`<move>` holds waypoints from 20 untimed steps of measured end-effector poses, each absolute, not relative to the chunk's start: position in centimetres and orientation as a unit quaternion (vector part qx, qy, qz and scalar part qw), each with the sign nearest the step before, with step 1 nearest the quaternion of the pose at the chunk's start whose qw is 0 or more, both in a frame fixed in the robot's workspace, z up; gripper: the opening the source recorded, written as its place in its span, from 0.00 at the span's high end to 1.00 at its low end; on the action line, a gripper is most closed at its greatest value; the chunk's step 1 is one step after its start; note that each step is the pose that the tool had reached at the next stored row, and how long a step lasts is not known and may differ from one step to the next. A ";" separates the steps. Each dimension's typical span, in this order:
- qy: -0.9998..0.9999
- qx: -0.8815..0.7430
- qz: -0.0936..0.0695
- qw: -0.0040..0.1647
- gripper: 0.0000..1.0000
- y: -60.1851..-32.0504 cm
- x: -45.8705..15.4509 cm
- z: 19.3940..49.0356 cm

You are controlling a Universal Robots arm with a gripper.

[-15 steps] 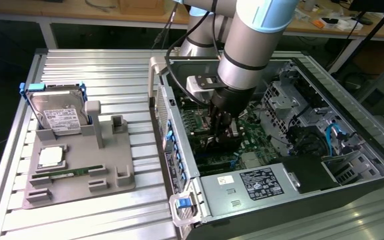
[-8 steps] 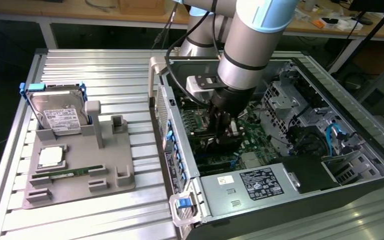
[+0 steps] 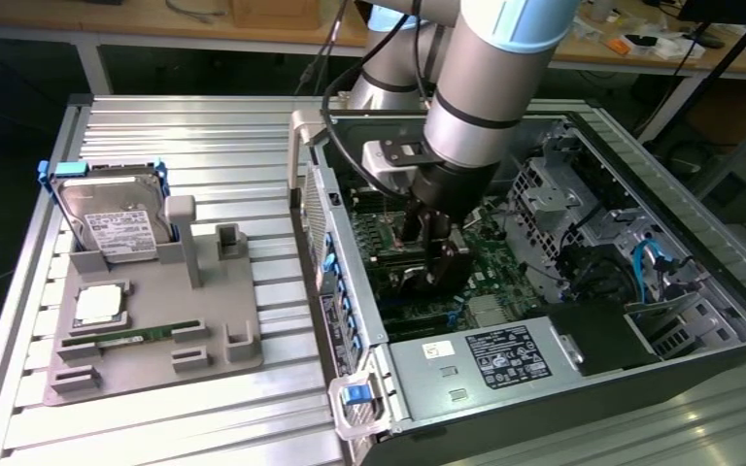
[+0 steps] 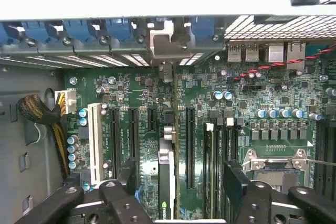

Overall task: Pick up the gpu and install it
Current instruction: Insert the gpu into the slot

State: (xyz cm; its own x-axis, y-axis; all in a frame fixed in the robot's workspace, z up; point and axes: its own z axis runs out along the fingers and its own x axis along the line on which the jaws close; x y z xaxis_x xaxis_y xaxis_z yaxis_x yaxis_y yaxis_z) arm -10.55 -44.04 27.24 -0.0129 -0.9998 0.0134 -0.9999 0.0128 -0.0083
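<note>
The gpu stands edge-on in a black slot of the green motherboard. Its silver end bracket sits against the case's rear slot row. My gripper hangs straight over the card, open. One black finger stands on each side of the card, and a gap shows between each finger and the card. In the exterior view the gripper reaches down into the open computer case, over the motherboard, and it hides the card there.
A grey fixture on the exterior view's left holds a silver hard drive, a processor chip and a narrow green memory stick. Inside the case are the power supply, drive cages and a braided cable bundle.
</note>
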 end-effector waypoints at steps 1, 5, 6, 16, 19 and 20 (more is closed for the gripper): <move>-0.712 0.703 0.008 0.002 0.24 -44.0 -10.5 27.5; -0.712 0.703 0.008 0.002 0.32 -43.9 -10.5 27.9; -0.712 0.703 0.008 0.002 0.32 -43.9 -10.5 27.9; -0.712 0.703 0.008 0.002 0.80 -43.9 -10.5 27.9; -0.712 0.703 0.008 0.002 0.89 -43.9 -10.5 27.9; -0.712 0.703 0.008 0.002 0.89 -43.9 -10.5 27.9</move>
